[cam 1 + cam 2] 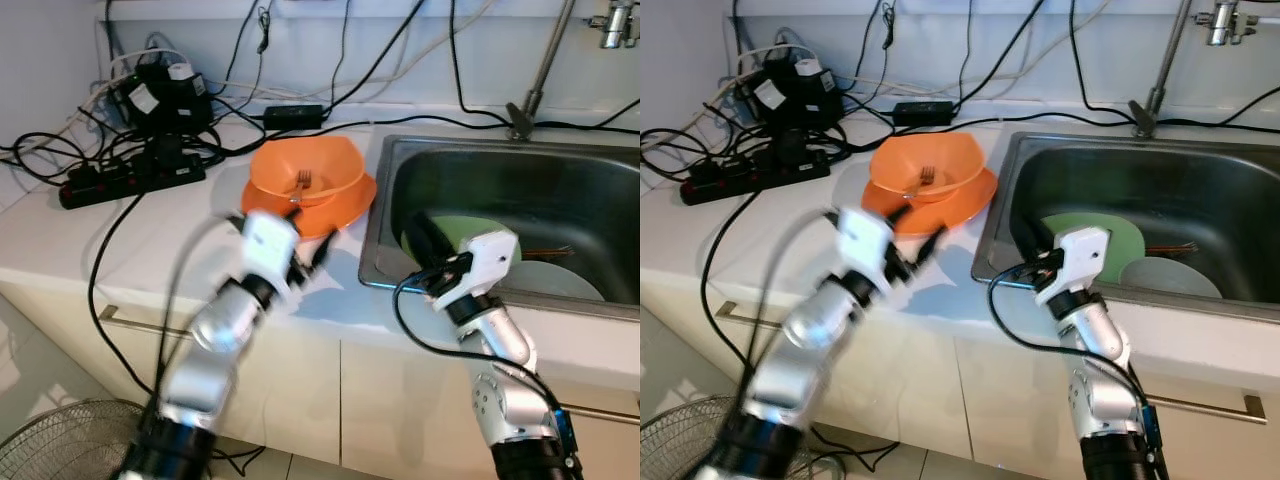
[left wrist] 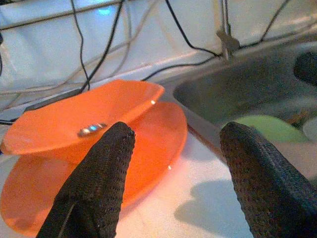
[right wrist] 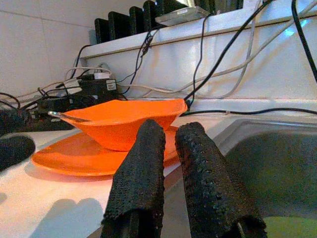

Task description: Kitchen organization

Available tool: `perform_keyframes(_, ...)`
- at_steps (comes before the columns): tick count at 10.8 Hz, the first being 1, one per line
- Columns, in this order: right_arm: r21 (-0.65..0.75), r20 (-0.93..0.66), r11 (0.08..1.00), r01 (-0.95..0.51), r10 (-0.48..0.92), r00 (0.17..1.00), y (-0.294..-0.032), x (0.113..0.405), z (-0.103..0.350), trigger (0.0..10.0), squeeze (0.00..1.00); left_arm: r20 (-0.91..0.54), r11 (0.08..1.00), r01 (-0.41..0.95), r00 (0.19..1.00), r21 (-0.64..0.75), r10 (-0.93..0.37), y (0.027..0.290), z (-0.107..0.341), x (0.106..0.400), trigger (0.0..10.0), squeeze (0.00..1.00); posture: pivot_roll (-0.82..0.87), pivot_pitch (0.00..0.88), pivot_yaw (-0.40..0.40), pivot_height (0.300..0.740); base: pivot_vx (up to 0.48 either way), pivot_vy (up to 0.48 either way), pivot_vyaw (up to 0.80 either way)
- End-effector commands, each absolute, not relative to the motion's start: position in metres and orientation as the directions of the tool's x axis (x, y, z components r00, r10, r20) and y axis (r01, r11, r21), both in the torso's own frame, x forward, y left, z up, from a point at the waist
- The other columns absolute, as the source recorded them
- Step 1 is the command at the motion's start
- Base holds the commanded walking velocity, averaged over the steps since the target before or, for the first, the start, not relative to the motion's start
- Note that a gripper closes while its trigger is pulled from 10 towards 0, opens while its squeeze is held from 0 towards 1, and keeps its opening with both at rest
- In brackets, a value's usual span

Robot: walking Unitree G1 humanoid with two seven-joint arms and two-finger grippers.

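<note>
Left claw (image 1: 318, 256) is spread wide over the white counter (image 1: 120, 240), fingers apart w/ nothing between them, tips just short of the orange plate (image 1: 345, 205); arm is motion-blurred in the head views. Right claw (image 1: 1025, 238) is pinched narrow, its two black fingers (image 3: 143, 168) nearly touching and gripping nothing, reaching over the front left corner of the steel sink (image 1: 385, 200).

Just beyond the left claw, the orange plate sits on the counter right beside the sink's left rim. An orange bowl (image 1: 305, 170) rests on top of the plate, w/ a metal fork (image 1: 301, 183) lying inside it.

Inside the sink basin: a green plate (image 1: 1120, 245) near the right claw, and a pale grey plate (image 1: 1170, 275) overlapping it on the right side. Something thin and reddish lies behind them; too small to tell what.

Further back on the counter, left side: a black power strip (image 1: 130, 180) w/ chargers and a tangle of black and white cables (image 1: 160, 95) running along the wall. A black adapter (image 1: 293, 115) lies behind the bowl. Faucet (image 1: 540, 70) rises at the sink's far edge.

Floor level, lower left: part of a round fan grille (image 1: 60, 445).
</note>
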State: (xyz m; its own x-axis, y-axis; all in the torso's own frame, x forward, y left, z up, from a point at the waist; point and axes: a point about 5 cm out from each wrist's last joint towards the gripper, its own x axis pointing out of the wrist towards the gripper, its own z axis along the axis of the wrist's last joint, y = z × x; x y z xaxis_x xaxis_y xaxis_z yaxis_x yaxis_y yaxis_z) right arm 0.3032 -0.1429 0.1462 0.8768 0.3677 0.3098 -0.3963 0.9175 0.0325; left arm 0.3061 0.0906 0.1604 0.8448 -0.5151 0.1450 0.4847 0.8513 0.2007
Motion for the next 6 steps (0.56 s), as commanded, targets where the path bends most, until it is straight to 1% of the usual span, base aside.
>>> perform_keyframes(1, 0.036, 0.299, 0.918, -0.395, 0.368, 0.881, -0.141, 0.302, 0.145, 10.0, 0.0, 0.156, 0.851, 0.473, 0.845, 0.227, -0.511, 0.092, 0.161, 0.304, 10.0, 0.0, 0.03, 0.0, 0.11, 0.74, 0.0, 0.0, 0.0)
perform_keyframes(2, 0.044, 0.293, 0.922, -0.386, 0.357, 0.887, -0.14, 0.302, 0.143, 10.0, 0.0, 0.179, 0.866, 0.423, 0.862, 0.266, -0.475, 0.094, 0.161, 0.301, 10.0, 0.0, 0.03, 0.0, 0.111, 0.74, 0.0, 0.0, 0.0)
perform_keyframes(4, 0.049, 0.292, 0.923, -0.382, 0.353, 0.889, -0.139, 0.303, 0.144, 10.0, 0.0, 0.258, 0.905, 0.303, 0.887, 0.299, -0.382, 0.103, 0.166, 0.299, 10.0, 0.0, 0.03, 0.0, 0.108, 0.74, 0.0, 0.0, 0.0)
perform_keyframes(5, 0.05, 0.29, 0.923, -0.381, 0.351, 0.89, -0.139, 0.303, 0.144, 10.0, 0.0, 0.324, 0.924, 0.218, 0.89, 0.316, -0.32, 0.111, 0.18, 0.302, 10.0, 0.0, 0.05, 0.0, 0.102, 0.74, 0.0, 0.0, 0.0)
perform_keyframes(6, 0.049, 0.287, 0.924, -0.38, 0.351, 0.891, -0.138, 0.304, 0.143, 10.0, 0.0, 0.342, 0.929, 0.18, 0.893, 0.324, -0.292, 0.116, 0.184, 0.307, 10.0, 0.0, 0.05, 0.0, 0.1, 0.74, 0.0, 0.0, 0.0)
